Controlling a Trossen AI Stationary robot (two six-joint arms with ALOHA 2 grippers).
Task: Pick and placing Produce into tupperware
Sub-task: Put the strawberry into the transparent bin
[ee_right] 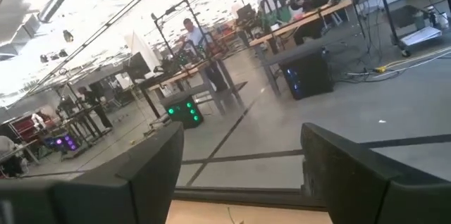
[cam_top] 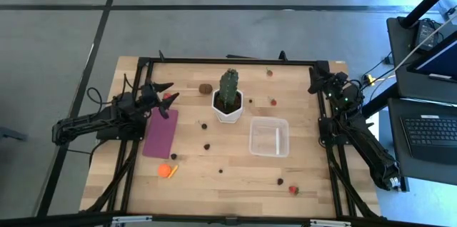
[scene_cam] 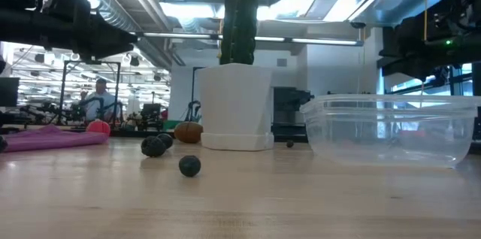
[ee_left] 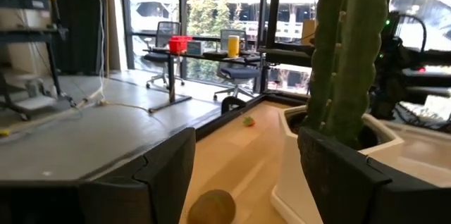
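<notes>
The clear tupperware [cam_top: 268,136] [scene_cam: 391,130] stands right of the table's middle and holds nothing that I can see. Produce lies scattered on the wood: a brown kiwi [cam_top: 206,88] [ee_left: 211,208], an orange piece [cam_top: 168,170], dark berries [cam_top: 207,145] [scene_cam: 189,165], and small red pieces [cam_top: 293,190]. My left gripper [cam_top: 169,100] [ee_left: 246,175] is open and raised near the purple mat's far end, with a red piece [scene_cam: 98,126] below it. It points at the kiwi. My right gripper [cam_top: 312,81] [ee_right: 243,168] is open at the far right corner.
A green cactus in a white hexagonal pot [cam_top: 228,106] [scene_cam: 234,107] stands at the table's middle, just left of the tupperware's far side. A flat purple mat [cam_top: 161,133] lies on the left. A black frame [cam_top: 228,61] edges the table. A laptop desk stands off the right side.
</notes>
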